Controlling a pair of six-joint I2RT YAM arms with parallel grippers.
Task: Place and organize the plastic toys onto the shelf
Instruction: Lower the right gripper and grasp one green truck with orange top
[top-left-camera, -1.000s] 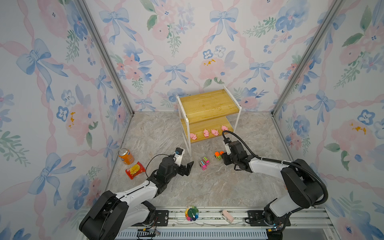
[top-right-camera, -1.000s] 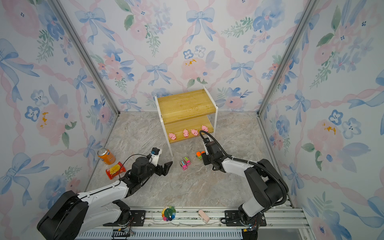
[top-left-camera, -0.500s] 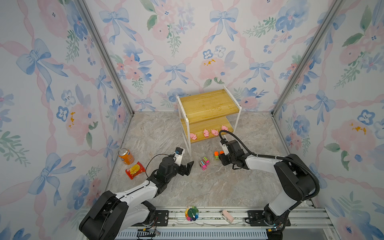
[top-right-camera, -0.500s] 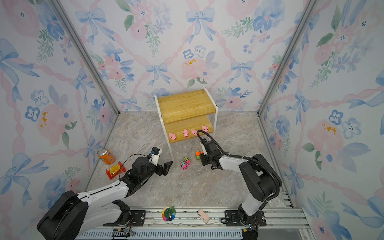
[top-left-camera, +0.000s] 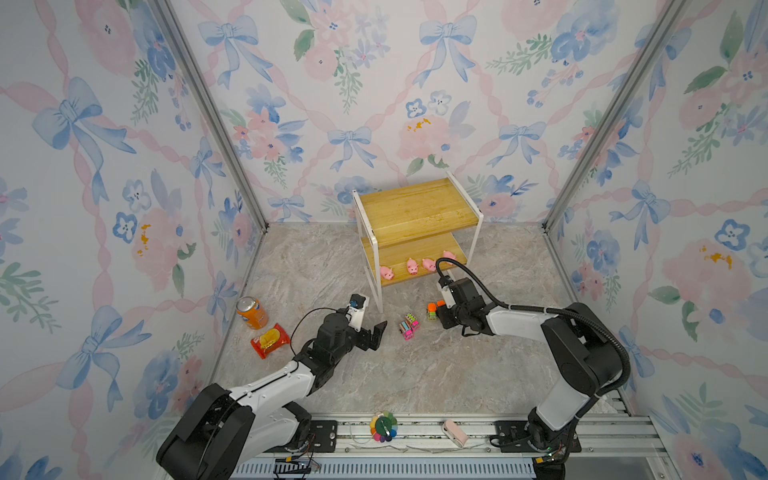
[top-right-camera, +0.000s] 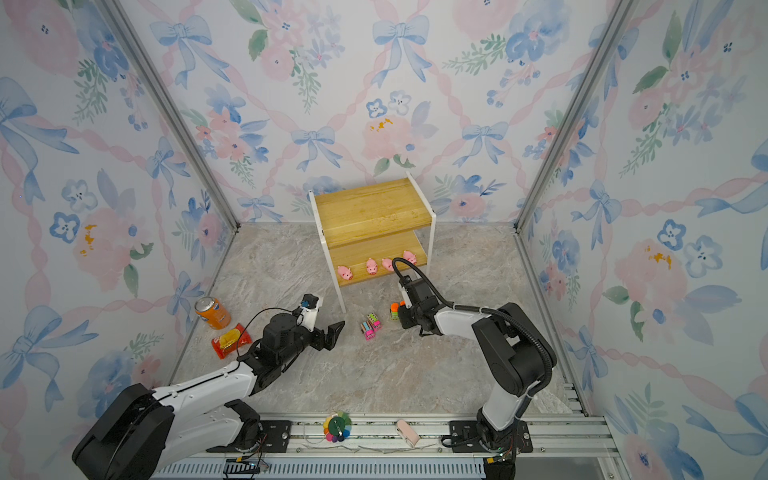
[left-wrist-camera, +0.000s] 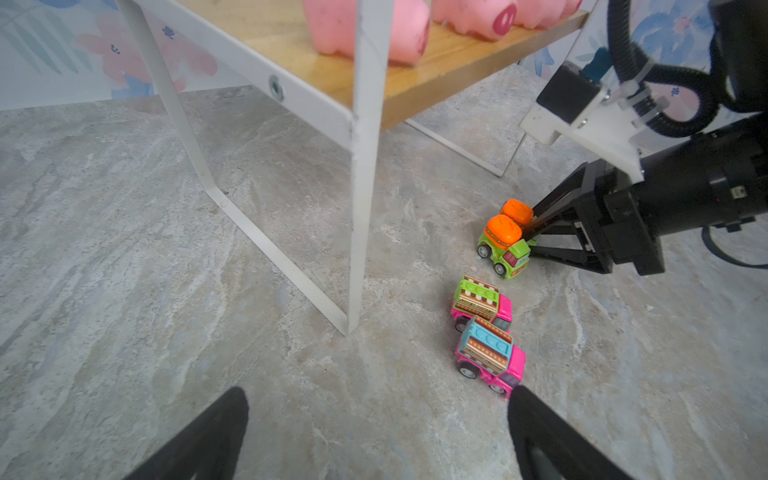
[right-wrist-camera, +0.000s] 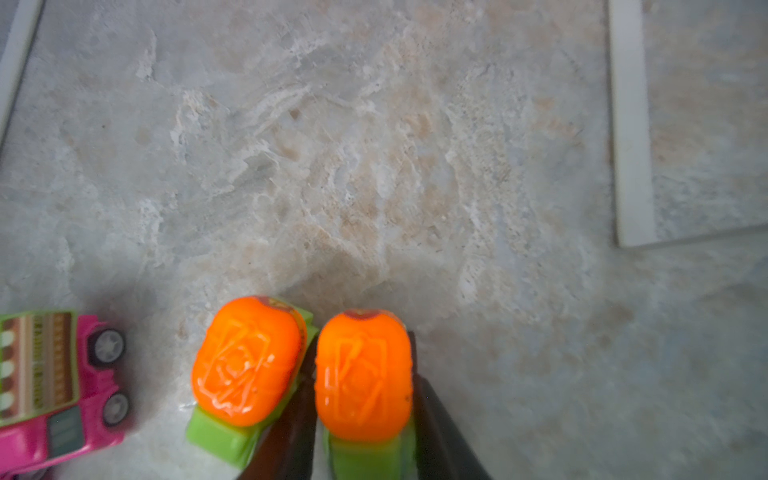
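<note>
Both top views: right end effector (top-left-camera: 435, 311) low on the bench (top-left-camera: 374, 386), just before the shelf (top-left-camera: 415, 208), at the green truck (top-left-camera: 431, 307). Left end effector (top-left-camera: 374, 332) farther off, beyond the pink trucks (top-left-camera: 409, 326).

Left wrist view: left jaws wide, empty. Green truck between the right fingers, second green truck (left-wrist-camera: 503, 245) touching alongside.

Right wrist view: narrow, pads (right-wrist-camera: 432, 415) against both flanks of the green truck, its long axis along the fingers. Probably still resting on the bench. Likely next: straight lift, clear of its neighbour, then toward the shelf.
</note>
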